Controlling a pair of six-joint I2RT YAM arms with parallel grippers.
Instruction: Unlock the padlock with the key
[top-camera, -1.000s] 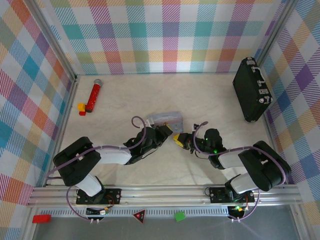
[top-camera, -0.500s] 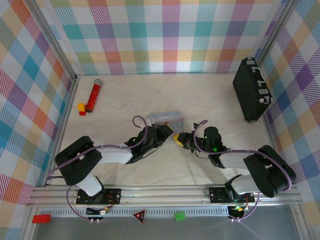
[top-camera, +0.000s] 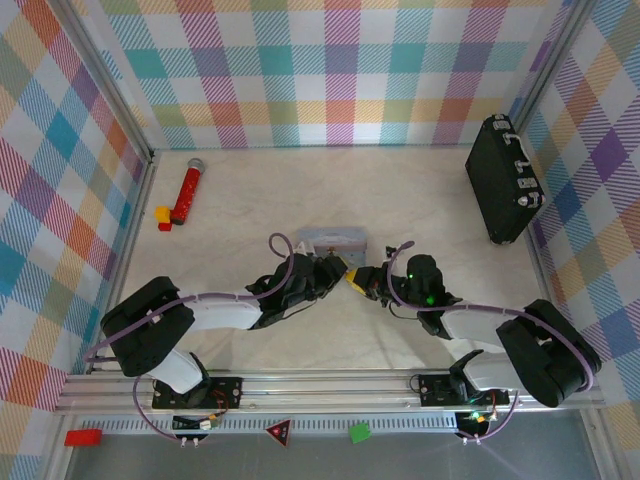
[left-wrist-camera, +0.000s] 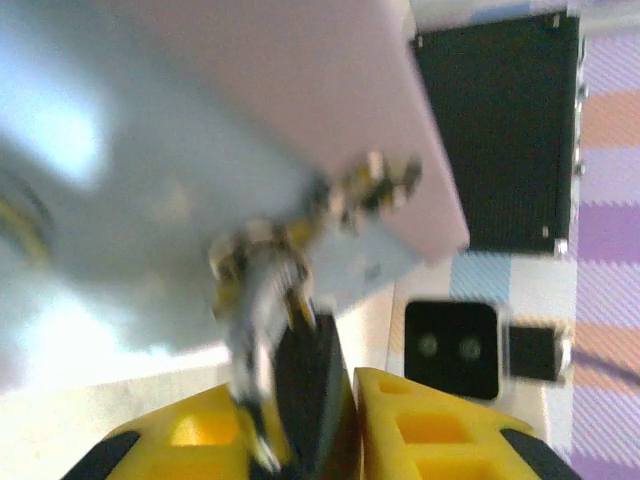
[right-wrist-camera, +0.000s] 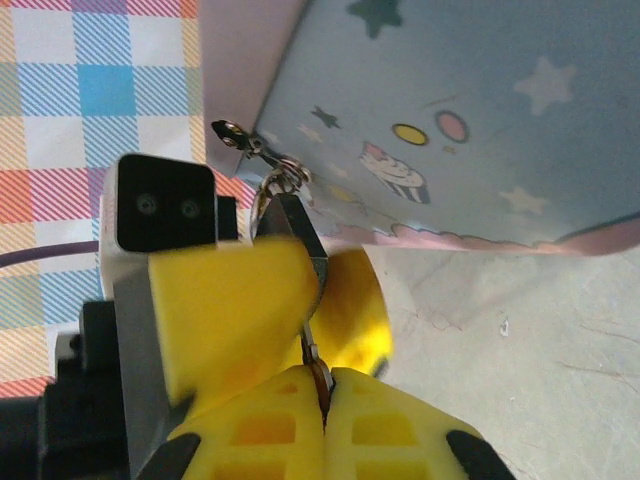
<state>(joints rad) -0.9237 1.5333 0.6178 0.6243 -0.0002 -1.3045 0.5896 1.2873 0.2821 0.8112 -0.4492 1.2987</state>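
Observation:
The small dark padlock (left-wrist-camera: 308, 385) stands between the yellow fingers of my left gripper (left-wrist-camera: 340, 390), which is slightly open. Its metal shackle (left-wrist-camera: 262, 275) hangs in the hasp of the pale blue tin (left-wrist-camera: 150, 150). In the right wrist view the padlock (right-wrist-camera: 297, 232) sits between the left arm's yellow fingers (right-wrist-camera: 235, 290). The thin key (right-wrist-camera: 313, 352) runs up from my right gripper (right-wrist-camera: 325, 385) into the padlock's underside, and that gripper is shut on its head. From above, the left gripper (top-camera: 336, 268) and right gripper (top-camera: 358, 281) meet just in front of the tin (top-camera: 333, 239).
A big black briefcase (top-camera: 503, 178) stands against the right wall. A red microphone toy (top-camera: 186, 190) and small red and yellow blocks (top-camera: 162, 216) lie at the far left. Bare table lies beyond the tin.
The tin has turned a little and now sits squarer to the back wall. Both grippers have stayed together at its front edge, and the right arm's elbow has swung further right.

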